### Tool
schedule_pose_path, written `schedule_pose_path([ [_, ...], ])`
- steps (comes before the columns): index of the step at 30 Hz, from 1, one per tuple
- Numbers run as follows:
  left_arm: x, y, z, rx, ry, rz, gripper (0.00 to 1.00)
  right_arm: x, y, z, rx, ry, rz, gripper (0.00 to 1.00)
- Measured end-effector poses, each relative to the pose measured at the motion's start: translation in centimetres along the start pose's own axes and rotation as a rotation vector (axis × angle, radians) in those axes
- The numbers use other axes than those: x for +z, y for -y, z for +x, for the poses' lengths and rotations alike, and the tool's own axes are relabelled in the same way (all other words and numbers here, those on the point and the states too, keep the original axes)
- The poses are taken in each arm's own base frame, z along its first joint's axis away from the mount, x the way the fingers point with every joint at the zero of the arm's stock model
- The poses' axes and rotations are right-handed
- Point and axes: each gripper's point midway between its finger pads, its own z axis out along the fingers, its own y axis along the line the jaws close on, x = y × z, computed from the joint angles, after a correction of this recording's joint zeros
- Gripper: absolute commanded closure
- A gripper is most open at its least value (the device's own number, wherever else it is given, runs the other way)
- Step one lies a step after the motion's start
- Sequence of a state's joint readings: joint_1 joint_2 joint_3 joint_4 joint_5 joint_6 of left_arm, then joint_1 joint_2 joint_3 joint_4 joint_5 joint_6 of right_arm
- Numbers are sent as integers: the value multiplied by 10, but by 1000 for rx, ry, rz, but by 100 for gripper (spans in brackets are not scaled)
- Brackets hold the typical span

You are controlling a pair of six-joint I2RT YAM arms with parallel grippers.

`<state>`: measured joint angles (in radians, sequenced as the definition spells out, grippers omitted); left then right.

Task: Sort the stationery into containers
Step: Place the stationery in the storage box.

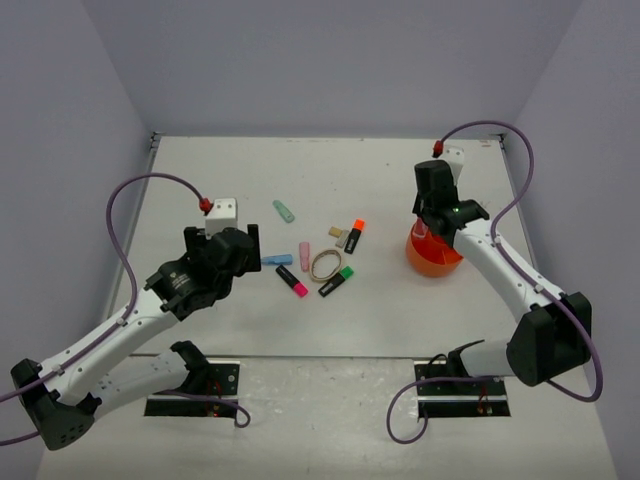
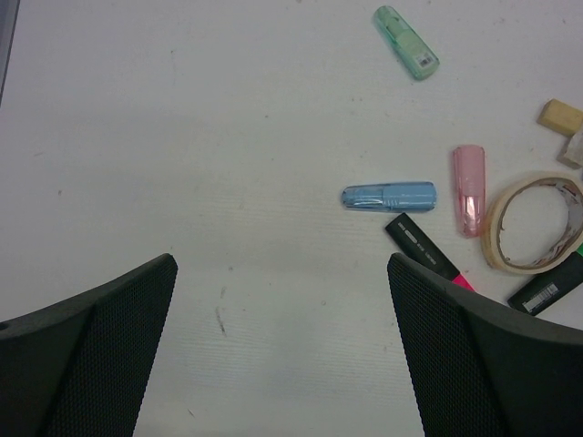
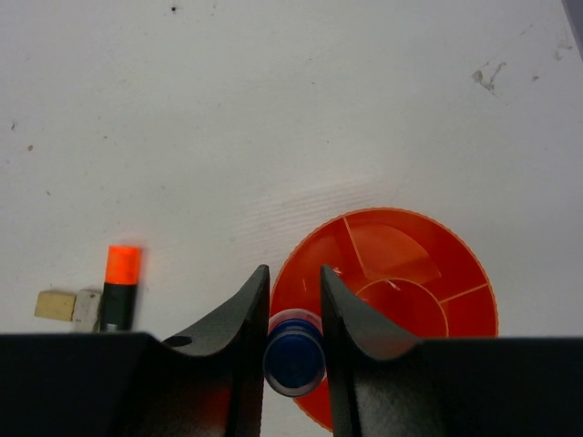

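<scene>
My right gripper (image 3: 294, 287) is shut on the blue-white pen (image 3: 294, 355), held end-on over the left rim of the orange divided pot (image 3: 410, 273), which the top view also shows (image 1: 435, 258). My left gripper (image 2: 282, 264) is open and empty above bare table, just left of the pastel blue highlighter (image 2: 389, 197). Near it lie the pastel pink highlighter (image 2: 469, 189), the black-pink one (image 2: 424, 250), the tan tape roll (image 2: 537, 223), the black-green one (image 2: 547, 287), the pastel green one (image 2: 406, 42) and the tan block (image 2: 559, 116). The black-orange highlighter (image 3: 118, 284) lies left of the pot.
The stationery is clustered in the table's (image 1: 200, 330) middle, between the two arms. Grey walls close in the table at the back and on both sides. The right arm's purple cable (image 1: 500, 130) loops above the pot.
</scene>
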<state>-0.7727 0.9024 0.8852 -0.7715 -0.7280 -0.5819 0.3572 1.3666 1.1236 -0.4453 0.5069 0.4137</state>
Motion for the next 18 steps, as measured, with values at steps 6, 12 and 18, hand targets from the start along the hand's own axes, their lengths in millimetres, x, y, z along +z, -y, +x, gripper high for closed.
schedule_pose_path([
  [6,3,2,3,11,-12,-4,0,3,2,-4,6,9,4,100],
  [12,3,2,3,13,-14,-5,0,12,11,-6,24,12,31,99],
  [18,5,3,6,22,-25,-6,0,18,8,-3,24,-1,23,76],
])
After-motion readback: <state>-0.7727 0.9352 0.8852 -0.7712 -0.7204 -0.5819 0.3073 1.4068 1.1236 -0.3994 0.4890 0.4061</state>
